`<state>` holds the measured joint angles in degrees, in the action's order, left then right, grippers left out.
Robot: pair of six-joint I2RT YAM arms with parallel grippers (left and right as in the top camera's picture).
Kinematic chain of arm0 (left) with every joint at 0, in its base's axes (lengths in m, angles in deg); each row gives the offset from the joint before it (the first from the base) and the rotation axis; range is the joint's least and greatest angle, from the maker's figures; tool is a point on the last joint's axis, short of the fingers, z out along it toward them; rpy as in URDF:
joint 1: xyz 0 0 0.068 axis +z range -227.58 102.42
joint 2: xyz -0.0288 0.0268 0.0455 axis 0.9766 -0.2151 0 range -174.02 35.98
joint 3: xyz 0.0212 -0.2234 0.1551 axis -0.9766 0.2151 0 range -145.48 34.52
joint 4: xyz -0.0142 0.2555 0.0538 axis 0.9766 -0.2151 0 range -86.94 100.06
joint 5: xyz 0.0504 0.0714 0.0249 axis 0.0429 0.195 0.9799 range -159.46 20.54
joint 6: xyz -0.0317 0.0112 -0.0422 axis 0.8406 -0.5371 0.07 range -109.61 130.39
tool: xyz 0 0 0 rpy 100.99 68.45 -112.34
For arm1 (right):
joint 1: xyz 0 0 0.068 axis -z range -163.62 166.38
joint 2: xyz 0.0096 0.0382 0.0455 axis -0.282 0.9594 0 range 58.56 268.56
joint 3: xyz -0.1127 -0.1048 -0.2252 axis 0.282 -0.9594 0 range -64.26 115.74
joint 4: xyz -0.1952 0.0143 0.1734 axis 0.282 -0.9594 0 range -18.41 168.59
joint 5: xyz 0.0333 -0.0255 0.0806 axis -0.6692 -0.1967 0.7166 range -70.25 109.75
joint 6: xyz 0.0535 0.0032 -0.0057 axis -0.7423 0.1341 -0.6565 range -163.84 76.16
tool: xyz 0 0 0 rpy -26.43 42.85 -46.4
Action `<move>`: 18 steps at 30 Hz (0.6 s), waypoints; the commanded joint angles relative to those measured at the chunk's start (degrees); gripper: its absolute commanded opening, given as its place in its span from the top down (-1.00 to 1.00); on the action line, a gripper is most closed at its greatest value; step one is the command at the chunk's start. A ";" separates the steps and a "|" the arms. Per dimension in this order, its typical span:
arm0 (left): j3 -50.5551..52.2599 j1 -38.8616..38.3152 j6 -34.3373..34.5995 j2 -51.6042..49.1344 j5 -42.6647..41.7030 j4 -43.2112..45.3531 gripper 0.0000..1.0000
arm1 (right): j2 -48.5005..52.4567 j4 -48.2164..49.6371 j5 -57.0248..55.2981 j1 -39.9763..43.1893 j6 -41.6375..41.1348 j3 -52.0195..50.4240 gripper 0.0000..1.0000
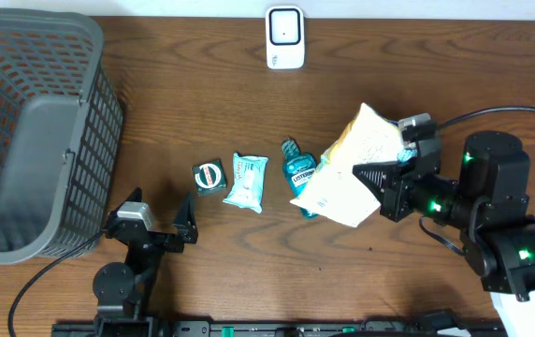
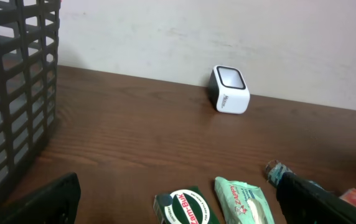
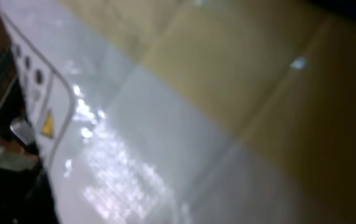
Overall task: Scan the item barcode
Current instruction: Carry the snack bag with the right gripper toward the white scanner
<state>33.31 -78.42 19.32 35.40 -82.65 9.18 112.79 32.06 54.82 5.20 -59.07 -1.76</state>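
pouch [image 1: 352, 173] flat, glossy white-yellow, seemingly plastic, pinched by right fingers [image 1: 372, 174]; left fingers [image 1: 186, 217] spread wide.

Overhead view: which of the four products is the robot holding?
The big white-and-yellow packet, shut in the right claw; the green box, wipes pack and blue bottle lie on the table.

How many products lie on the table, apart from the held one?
4: a dark box, a teal packet beside it, a blue bottle partly under the held bag, a red item by the bottle. Others may hide beneath it.
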 commanded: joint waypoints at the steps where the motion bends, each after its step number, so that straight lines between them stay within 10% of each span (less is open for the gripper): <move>1: 0.98 0.24 -0.57 0.35 -0.70 -1.88 -0.96 | 0.83 -0.68 -0.39 -0.74 -12.81 0.48 0.98; 18: 0.98 0.24 -0.57 0.35 -0.70 -1.88 -0.95 | 5.66 15.06 -20.13 -12.33 3.85 0.26 0.98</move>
<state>33.31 -78.42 19.34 35.40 -82.65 9.18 116.14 43.56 41.31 -4.16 -62.61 -1.76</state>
